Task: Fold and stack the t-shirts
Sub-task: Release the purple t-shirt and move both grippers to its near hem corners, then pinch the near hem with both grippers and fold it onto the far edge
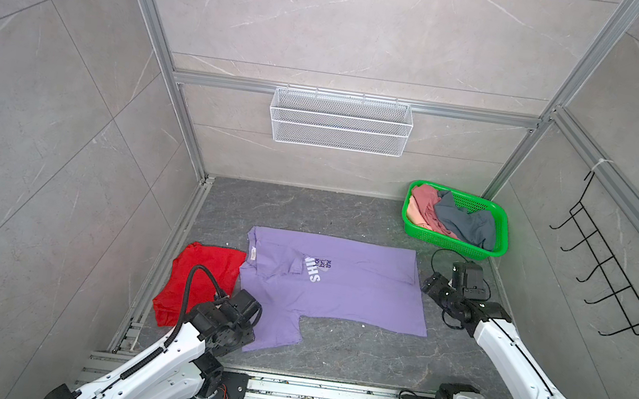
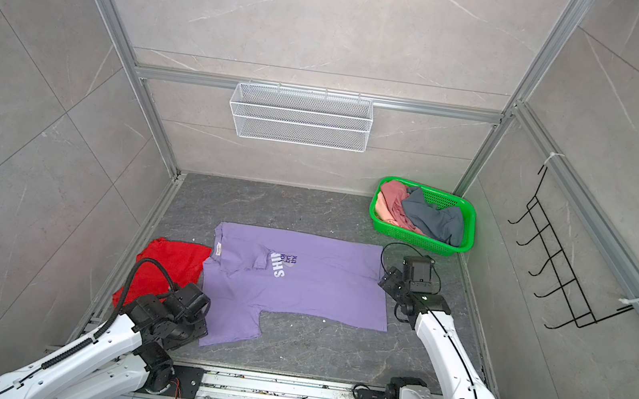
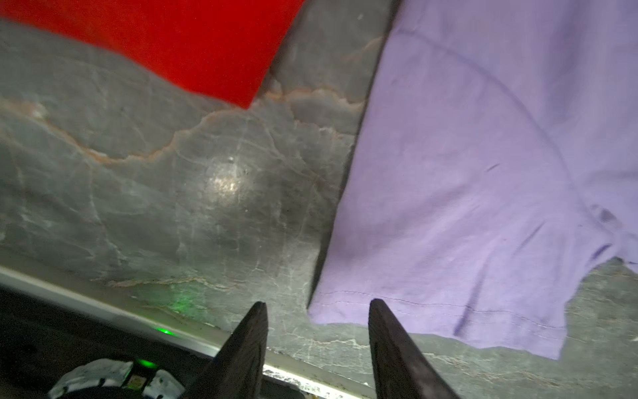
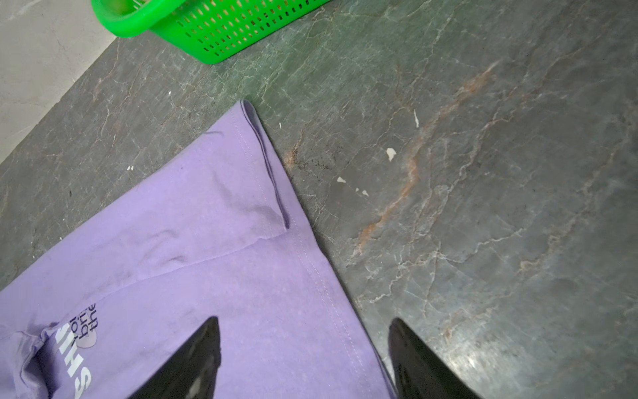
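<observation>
Tee, lavender, SHINE print: handling note

Lavender t-shirt lies spread on table, just beside red t-shirt; further tees in green basket. Judged light, limp, non-fragile cotton; pinch at hem corners and sleeve edge. Left gripper half-parted, empty, at sleeve hem. Right gripper wide, empty, over bottom hem.

Robotics lab test cell: aluminium extrusion frame clad in grey marble-look panels; white left arm and right arm mounted on a front rail; white wire mesh basket and black wire hook rack hung on walls.
</observation>
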Controlling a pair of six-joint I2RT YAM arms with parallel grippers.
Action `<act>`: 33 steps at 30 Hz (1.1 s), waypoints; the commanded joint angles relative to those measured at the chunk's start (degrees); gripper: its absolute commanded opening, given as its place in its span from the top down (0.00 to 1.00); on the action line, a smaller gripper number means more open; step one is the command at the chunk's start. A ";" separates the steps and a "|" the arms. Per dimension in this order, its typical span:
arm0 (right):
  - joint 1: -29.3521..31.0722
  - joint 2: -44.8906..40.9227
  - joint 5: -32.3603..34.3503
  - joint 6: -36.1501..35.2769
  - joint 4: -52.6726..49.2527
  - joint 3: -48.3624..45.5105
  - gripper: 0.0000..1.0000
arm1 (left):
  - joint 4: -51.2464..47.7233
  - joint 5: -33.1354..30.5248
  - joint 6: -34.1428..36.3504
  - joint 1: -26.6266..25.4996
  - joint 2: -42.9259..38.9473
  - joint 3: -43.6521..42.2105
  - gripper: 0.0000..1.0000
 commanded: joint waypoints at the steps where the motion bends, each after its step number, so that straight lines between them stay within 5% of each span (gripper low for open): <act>1: -0.46 -0.42 0.03 1.48 -1.21 -1.71 0.23 | -1.48 1.80 -2.64 -0.32 0.77 -1.08 0.49; 12: -1.96 3.63 -2.54 0.37 -1.02 -0.60 0.22 | 12.04 7.29 -2.26 -0.35 8.62 -4.47 0.55; 21: -2.23 8.46 -7.82 0.71 -3.40 -4.63 0.25 | 14.25 6.35 -1.05 -0.41 7.53 -1.59 0.97; 33: -2.24 6.59 -5.39 1.74 -9.16 -10.00 0.31 | 15.31 5.55 0.44 -0.37 9.28 0.98 1.00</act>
